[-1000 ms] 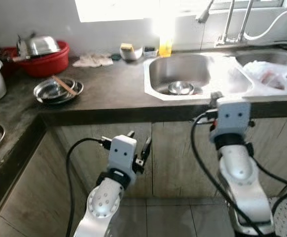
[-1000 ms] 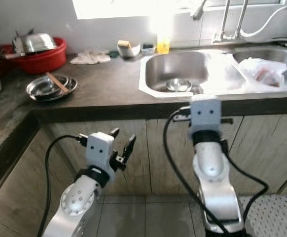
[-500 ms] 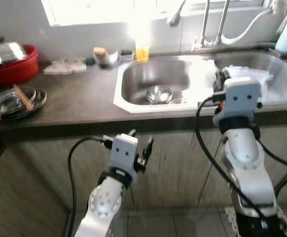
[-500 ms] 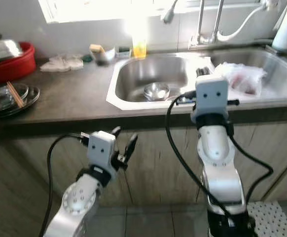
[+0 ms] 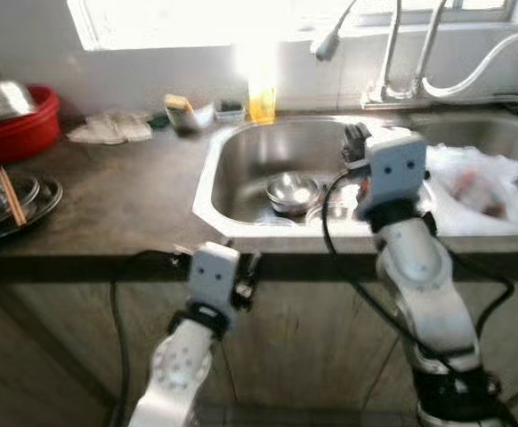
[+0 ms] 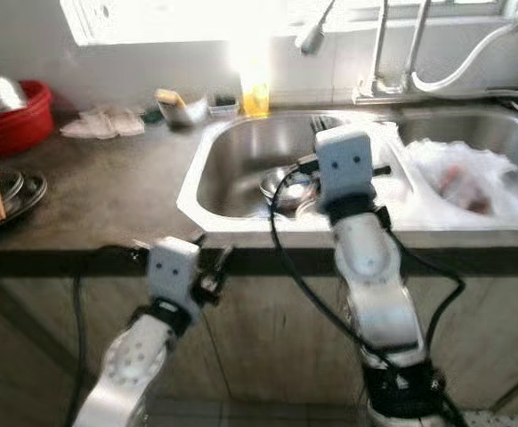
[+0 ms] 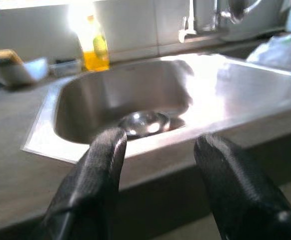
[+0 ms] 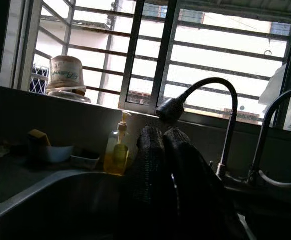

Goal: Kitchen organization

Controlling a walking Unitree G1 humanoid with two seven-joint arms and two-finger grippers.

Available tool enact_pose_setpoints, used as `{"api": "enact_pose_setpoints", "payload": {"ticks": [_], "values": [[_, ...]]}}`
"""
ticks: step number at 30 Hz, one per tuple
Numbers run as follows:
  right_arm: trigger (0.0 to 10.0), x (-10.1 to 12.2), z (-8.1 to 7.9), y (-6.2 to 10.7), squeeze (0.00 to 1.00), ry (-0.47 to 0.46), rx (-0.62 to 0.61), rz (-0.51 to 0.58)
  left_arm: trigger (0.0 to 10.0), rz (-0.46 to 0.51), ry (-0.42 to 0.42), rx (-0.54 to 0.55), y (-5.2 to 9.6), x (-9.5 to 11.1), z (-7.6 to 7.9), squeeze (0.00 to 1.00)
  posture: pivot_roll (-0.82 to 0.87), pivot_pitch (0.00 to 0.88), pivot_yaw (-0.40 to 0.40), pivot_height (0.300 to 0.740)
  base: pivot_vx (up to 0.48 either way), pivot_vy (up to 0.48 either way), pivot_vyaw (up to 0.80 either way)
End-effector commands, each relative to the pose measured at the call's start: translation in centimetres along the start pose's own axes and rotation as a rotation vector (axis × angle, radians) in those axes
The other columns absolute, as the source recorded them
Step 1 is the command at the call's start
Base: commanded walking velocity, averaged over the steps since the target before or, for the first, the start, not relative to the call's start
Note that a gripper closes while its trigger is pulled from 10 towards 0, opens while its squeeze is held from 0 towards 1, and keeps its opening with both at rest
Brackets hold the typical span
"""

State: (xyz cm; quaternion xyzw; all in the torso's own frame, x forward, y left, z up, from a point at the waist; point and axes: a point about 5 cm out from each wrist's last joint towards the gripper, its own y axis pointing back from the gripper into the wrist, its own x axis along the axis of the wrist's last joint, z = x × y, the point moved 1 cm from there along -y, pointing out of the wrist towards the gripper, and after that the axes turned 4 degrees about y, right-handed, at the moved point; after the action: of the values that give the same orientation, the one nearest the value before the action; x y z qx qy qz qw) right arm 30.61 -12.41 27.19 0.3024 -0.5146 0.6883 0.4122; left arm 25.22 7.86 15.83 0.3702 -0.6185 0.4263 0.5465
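A small steel bowl [image 5: 293,189] lies at the bottom of the left sink basin [image 5: 241,160]. My right gripper [image 8: 164,134] is raised over the front rim of that basin, just right of the bowl, its two black fingers pressed together with nothing between them. At the counter's front edge is my left gripper [image 7: 160,142], open and empty, pointing toward the basin, where the bowl [image 7: 143,122] lies beyond its fingers. A crumpled plastic bag [image 5: 481,173] fills the right basin.
A yellow soap bottle [image 5: 261,98] and a sponge dish [image 5: 188,114] stand behind the sink, to the left of the curved faucet [image 5: 330,40]. On the dark counter [image 5: 125,191] to the left are a white cloth [image 5: 108,129], steel plates with chopsticks [image 5: 5,196] and a red tub [image 5: 14,120].
The camera has come closer to the sink and shifted. My right arm has moved across to above the left basin. My left gripper has come up to the counter's edge.
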Motion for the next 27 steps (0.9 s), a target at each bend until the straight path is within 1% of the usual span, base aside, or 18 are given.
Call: {"api": "enact_pose_setpoints", "payload": {"ticks": [1, 4, 6, 8, 11, 13, 14, 16, 18, 19, 21, 22, 24, 25, 26, 27], "values": [[10.0, 0.2, -0.2, -0.4, 0.0, -0.012, 0.018, 0.002, 10.0, 0.006, -0.018, 0.016, 0.0, 0.2, -0.4, 0.0, 0.08, 0.049, 0.001, 0.74, 0.48, 0.0, 0.0], [10.0, 0.2, 0.0, -0.6, 0.0, -0.004, 0.016, 0.004, 10.0, -0.002, -0.005, 0.016, 0.1, 0.1, -0.4, 0.0, 0.08, 0.054, 0.003, 0.74, 0.48, 0.0, 0.0], [10.0, 0.1, 0.2, -0.8, 0.0, -0.003, 0.018, -0.007, 10.0, 0.002, 0.019, 0.021, 0.1, 0.1, -0.5, 0.0, 0.08, 0.054, 0.003, 0.74, 0.0, 0.0, 0.0], [10.0, -0.1, 0.6, -1.3, 0.0, 0.022, 0.015, -0.024, 10.0, 0.002, 0.001, 0.03, 0.1, 0.2, -0.7, 0.0, 0.07, 0.06, 0.0, 0.74, 0.0, 0.0, 0.0], [10.0, -0.3, 0.8, -1.8, 0.0, 0.04, 0.022, -0.038, 10.0, -0.002, 0.004, 0.029, 0.1, 0.1, -0.6, 0.0, 0.07, 0.061, -0.001, 0.74, 0.0, 0.0, 0.0], [10.0, -0.7, 1.0, -2.4, 0.0, 0.059, 0.033, -0.063, 10.0, 0.0, 0.008, 0.028, 0.0, 0.2, -0.6, 0.0, 0.07, 0.064, -0.001, 0.74, 0.0, 0.0, 0.0], [10.0, -0.9, 1.1, -2.7, 0.0, 0.063, 0.036, -0.073, 10.0, 0.0, 0.008, 0.028, 0.0, 0.2, -0.6, 0.0, 0.07, 0.064, -0.001, 0.74, 0.0, 0.0, 0.0], [10.0, -1.9, 1.0, -3.4, 0.0, 0.105, 0.071, -0.128, 10.0, 0.004, 0.009, 0.029, 0.1, 0.2, -0.5, 0.0, 0.07, 0.069, -0.005, 0.74, 0.0, 0.0, 0.0], [10.0, -2.0, 1.0, -3.5, 0.0, 0.109, 0.073, -0.133, 10.0, 0.004, 0.009, 0.029, 0.1, 0.2, -0.5, 0.0, 0.07, 0.07, -0.006, 0.74, 0.0, 0.0, 0.0], [10.0, -2.9, 0.9, -3.8, 0.0, 0.134, 0.092, -0.188, 10.0, 0.002, 0.009, 0.029, 0.1, 0.2, -0.5, 0.0, 0.08, 0.073, -0.01, 0.74, 0.0, 0.0, 0.0], [10.0, -4.3, 1.0, -3.9, 0.0, 0.155, 0.108, -0.268, 10.0, 0.001, 0.011, 0.028, 0.2, 0.2, -0.4, 0.0, 0.08, 0.074, -0.012, 0.74, 0.0, 0.0, 0.0], [10.0, -4.6, 1.0, -3.9, 0.0, 0.16, 0.111, -0.291, 10.0, 0.0, 0.011, 0.029, 0.3, 0.2, -0.4, 0.0, 0.09, 0.078, -0.014, 0.74, 0.0, 0.0, 0.0], [10.0, -5.9, 0.8, -3.9, 0.0, 0.155, 0.154, -0.377, 10.0, -0.001, 0.011, 0.034, 0.3, 0.2, -0.5, 0.0, 0.08, 0.078, -0.015, 0.74, 0.0, 0.0, 0.0], [10.0, -7.0, 0.6, -3.7, 0.0, 0.188, 0.207, -0.451, 10.0, -0.001, 0.01, 0.038, 0.3, 0.2, -0.6, 0.0, 0.09, 0.081, -0.016, 0.74, 0.0, 0.0, 0.0], [10.0, -7.0, 0.6, -3.7, 0.0, 0.188, 0.207, -0.451, 10.0, -0.001, 0.01, 0.038, 0.3, 0.2, -0.6, 0.0, 0.09, 0.081, -0.016, 0.74, 0.0, 0.0, 0.0], [10.0, -7.5, 0.6, -3.6, 0.0, 0.206, 0.218, -0.476, 10.0, 0.0, 0.01, 0.039, 0.3, 0.3, -0.6, 0.0, 0.09, 0.082, -0.017, 0.74, 0.0, 0.0, 0.0]]}}
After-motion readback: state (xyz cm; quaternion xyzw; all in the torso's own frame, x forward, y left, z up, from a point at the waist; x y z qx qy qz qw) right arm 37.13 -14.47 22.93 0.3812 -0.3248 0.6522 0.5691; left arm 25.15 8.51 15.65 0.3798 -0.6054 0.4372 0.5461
